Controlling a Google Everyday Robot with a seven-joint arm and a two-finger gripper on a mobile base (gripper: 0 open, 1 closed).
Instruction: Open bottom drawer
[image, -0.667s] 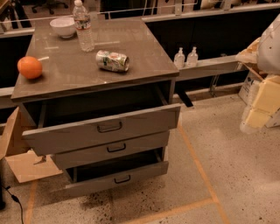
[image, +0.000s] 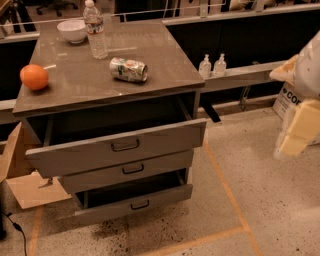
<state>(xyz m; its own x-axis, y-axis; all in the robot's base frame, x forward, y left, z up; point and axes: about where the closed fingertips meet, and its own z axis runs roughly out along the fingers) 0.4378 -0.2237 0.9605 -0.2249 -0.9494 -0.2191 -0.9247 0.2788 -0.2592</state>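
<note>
While the bottom drawer (image: 112, 210) stays pulled out, though only partly, the gripper (image: 296, 137) hangs well right of it, grip unclear.

The single camera looks steeply down on the cabinet (image: 165, 60), facing its front from slightly to the right, at middling range. The gripper (image: 296, 135) hangs close to the lens at the right edge, well apart from the bottom drawer (image: 110, 209).

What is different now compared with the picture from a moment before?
Only the gripper, at the right edge clear of the cabinet, appears slightly lower. The bottom drawer remains pulled partly out, untouched; the top drawer is also unchanged.
</note>
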